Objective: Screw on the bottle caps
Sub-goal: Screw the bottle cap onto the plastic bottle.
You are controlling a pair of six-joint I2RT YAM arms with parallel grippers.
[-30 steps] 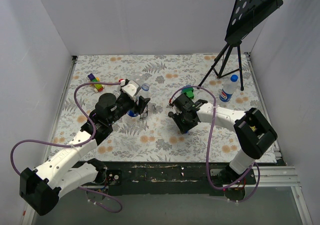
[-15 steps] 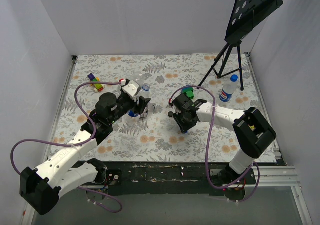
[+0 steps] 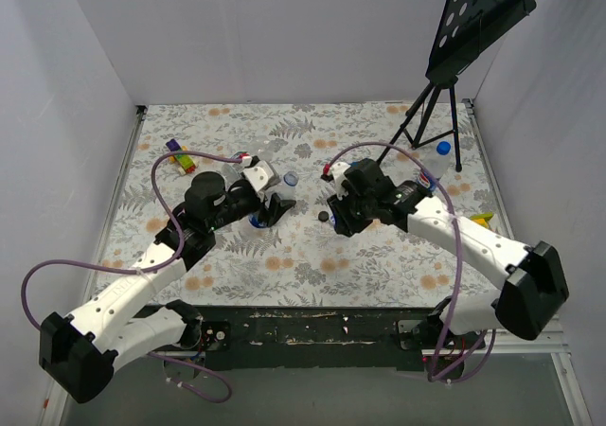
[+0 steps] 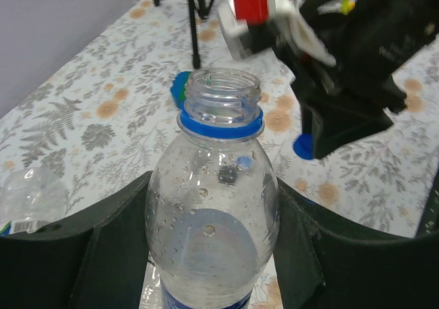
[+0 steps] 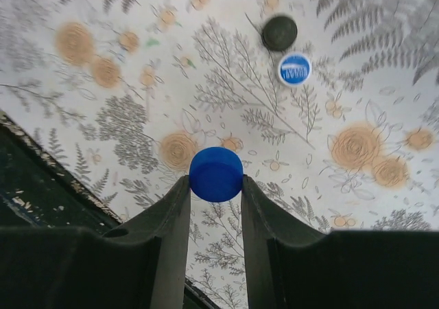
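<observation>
Capping is under way but not finished. The left hand clamps a bottle at mid-table with its threaded neck bare, while the right hand, narrowed, pinches a blue cap nearby, not yet on the neck. A black cap and a blue-and-white cap lie loose on the table; the held bottle is clear, droplet-beaded and blue-collared.

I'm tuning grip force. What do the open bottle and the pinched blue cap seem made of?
The open bottle: likely thin clear plastic, glossy, see-through, with droplets clinging inside. The blue cap: opaque plastic, smooth with a soft sheen and even colour; probably rigid.
</observation>
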